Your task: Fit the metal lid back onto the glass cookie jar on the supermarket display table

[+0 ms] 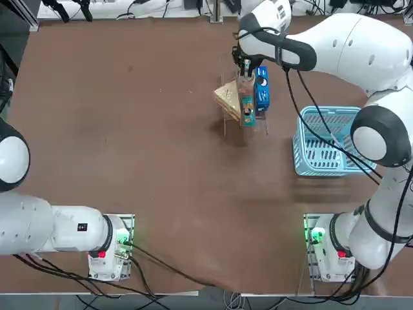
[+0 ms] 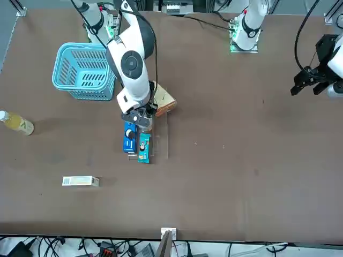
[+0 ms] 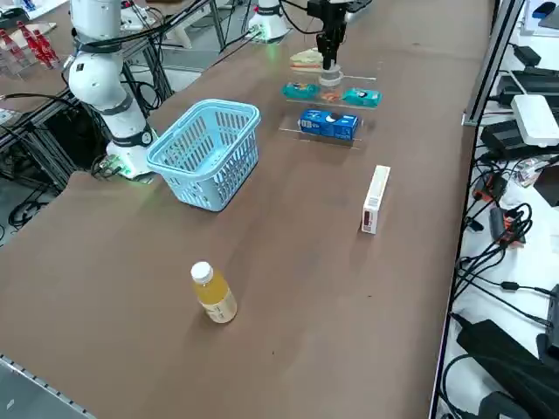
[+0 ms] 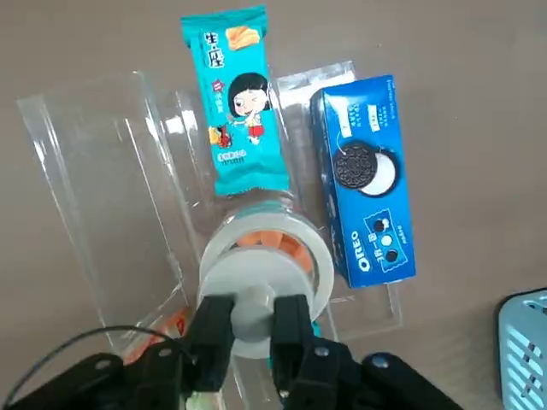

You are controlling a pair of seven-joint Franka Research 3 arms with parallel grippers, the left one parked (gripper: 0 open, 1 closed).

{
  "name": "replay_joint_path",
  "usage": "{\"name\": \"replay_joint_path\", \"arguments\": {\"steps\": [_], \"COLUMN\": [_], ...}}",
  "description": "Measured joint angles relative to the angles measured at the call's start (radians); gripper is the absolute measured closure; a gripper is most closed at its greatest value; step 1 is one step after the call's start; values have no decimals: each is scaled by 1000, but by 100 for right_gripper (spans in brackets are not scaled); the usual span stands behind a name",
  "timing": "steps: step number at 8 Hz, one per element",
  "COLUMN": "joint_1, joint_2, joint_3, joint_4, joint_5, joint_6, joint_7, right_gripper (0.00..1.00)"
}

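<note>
My right gripper [image 4: 252, 323] is shut on the metal lid [image 4: 248, 282], a pale grey disc pinched at its middle between both fingers [image 4: 214, 329]. The lid sits over the mouth of the glass cookie jar [image 4: 286, 232], shifted a little off-centre so part of the rim and the orange cookies inside still show. I cannot tell whether lid and rim touch. The jar stands in a clear acrylic rack [image 4: 94, 145] on the dark-brown display table [image 1: 129, 129]. From overhead the gripper [image 1: 245, 70] covers the jar; from the side it [image 3: 329, 63] stands straight above the jar [image 3: 330, 80].
A teal snack packet [image 4: 235, 94] and a blue biscuit box [image 4: 367, 179] lie in the rack beside the jar, with a wrapped sandwich [image 1: 227, 97] at its other side. A blue basket [image 1: 326, 142] stands nearby. A white box [image 3: 376, 199] and a juice bottle [image 3: 214, 295] lie farther off.
</note>
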Motion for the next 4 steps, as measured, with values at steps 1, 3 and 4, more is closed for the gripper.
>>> {"name": "replay_joint_path", "arguments": {"steps": [1, 3, 4], "joint_1": [1, 2, 4], "joint_2": [0, 4, 8], "joint_3": [0, 1, 1], "joint_4": [0, 0, -2], "joint_5": [-6, -29, -44], "joint_6": [5, 19, 25], "joint_7": [0, -1, 0], "right_gripper": [73, 73, 73]}}
